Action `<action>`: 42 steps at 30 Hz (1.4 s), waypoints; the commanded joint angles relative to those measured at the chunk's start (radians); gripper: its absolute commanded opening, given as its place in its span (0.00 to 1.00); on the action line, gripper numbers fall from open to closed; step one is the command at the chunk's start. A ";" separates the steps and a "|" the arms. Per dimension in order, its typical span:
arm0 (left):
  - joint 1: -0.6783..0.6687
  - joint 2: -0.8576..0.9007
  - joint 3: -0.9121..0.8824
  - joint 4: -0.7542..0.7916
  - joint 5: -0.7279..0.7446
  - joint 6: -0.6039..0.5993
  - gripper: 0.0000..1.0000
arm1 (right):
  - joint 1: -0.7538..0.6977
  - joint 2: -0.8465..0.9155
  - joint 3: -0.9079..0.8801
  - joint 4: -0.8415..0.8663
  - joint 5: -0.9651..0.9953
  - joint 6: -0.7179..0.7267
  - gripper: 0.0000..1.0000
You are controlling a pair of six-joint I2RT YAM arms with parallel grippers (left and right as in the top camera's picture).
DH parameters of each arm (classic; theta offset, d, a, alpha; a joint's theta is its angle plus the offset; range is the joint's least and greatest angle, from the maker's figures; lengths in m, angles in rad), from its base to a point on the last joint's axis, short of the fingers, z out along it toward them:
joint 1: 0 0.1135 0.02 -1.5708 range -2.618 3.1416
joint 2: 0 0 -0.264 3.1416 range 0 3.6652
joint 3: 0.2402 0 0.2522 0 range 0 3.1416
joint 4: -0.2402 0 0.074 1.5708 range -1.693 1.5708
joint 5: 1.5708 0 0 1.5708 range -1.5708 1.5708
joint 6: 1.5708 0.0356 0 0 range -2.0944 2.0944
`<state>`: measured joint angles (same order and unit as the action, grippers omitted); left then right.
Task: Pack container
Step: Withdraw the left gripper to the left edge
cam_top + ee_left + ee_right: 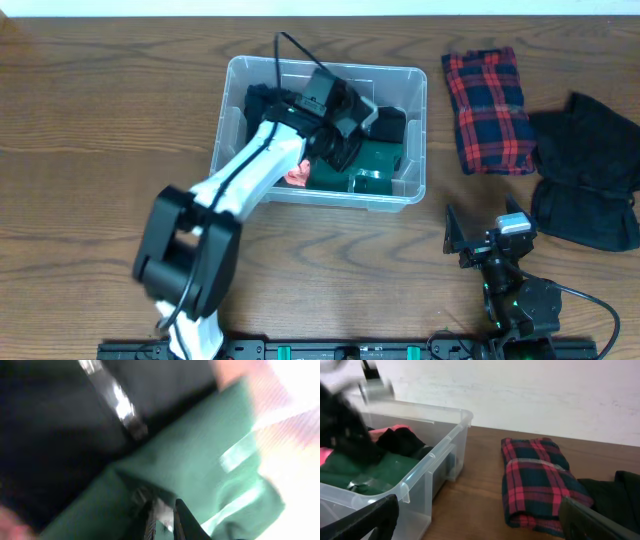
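From overhead, one clear container [418,130] sits on the wooden surface [90,120]. The left claw [345,140] is inside it, above a green garment [378,158]. One red plaid garment [485,98] and one black garment [590,170] lie beyond the right claw [482,232].

The left wrist view is blurred. Green cloth lies under the claw, and I cannot tell whether its fingers are apart or together.

In the right wrist view, the claw's fingers are spread wide apart, with the container ahead to its left and the plaid garment ahead to its right.

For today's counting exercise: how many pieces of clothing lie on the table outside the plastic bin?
2. A folded red plaid cloth lies just right of the bin; a black heap lies beyond it, farther right. That heap may hold more than one piece.
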<state>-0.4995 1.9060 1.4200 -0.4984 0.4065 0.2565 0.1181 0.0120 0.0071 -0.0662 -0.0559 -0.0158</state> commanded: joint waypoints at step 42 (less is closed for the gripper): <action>0.792 -0.397 0.022 -0.111 -0.860 -0.322 0.98 | 0.007 -0.005 -0.002 -0.004 0.009 -0.024 0.99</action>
<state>0.2882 1.5055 1.4475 -0.6064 -0.4450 -0.0525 0.1181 0.0120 0.0071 -0.0662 -0.0559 -0.0158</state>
